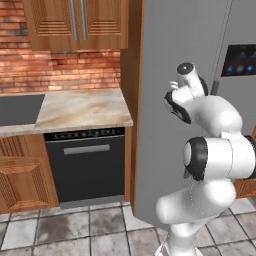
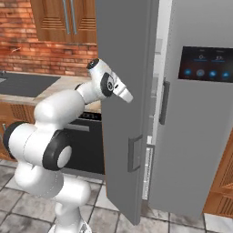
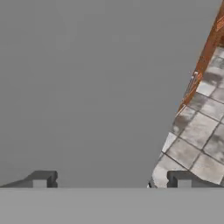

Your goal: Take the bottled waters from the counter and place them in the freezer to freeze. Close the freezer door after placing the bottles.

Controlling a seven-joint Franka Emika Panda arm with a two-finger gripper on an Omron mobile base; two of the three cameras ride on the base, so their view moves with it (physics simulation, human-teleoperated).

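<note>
Grey steel of the freezer door (image 2: pixel 123 109) stands straight ahead of my gripper (image 3: pixel 111 180), its plain outer face upright and swung partly open, its free edge running just beside my right-hand fingertip (image 3: pixel 183 179). My gripper is spread wide, pinching nothing. Behind the door lies the freezer (image 2: pixel 154 104); the desk (image 1: pixel 82 107) lies well off to my left.

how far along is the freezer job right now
Looks late on: no bottles stand on the counter, though whether they went inside the freezer cannot be seen. In hand: the open fingers face the freezer door's outer face. Left: swinging that door, which stands open, shut.
</note>
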